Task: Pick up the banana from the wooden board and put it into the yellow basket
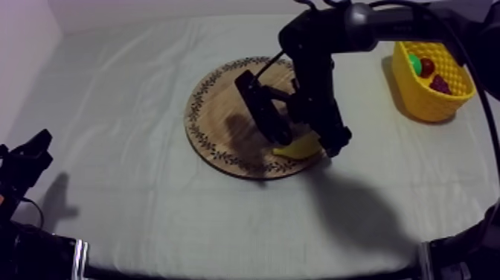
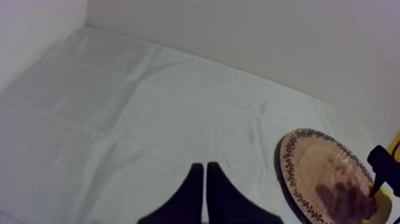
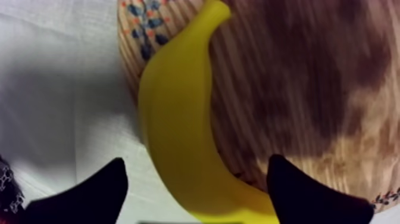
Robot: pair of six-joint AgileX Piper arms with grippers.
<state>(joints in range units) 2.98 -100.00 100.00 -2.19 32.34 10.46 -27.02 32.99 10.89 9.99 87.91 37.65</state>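
Observation:
The yellow banana (image 1: 297, 148) lies on the right front rim of the round wooden board (image 1: 219, 112), partly under my right arm. My right gripper (image 1: 306, 140) hangs just above it, open, one finger on each side. In the right wrist view the banana (image 3: 178, 131) runs between the two spread fingertips (image 3: 107, 187), on the board's rim, with the cloth to its left. My left gripper (image 1: 28, 158) rests low at the table's left side; its fingers (image 2: 191, 196) lie together as a narrow wedge, shut on nothing.
The yellow basket (image 1: 417, 93) stands at the back right and holds a green fruit, a small red fruit and dark grapes. The left wrist view takes in the board (image 2: 321, 170) with the right gripper (image 2: 384, 167) at its edge. Wide bare cloth lies left of the board.

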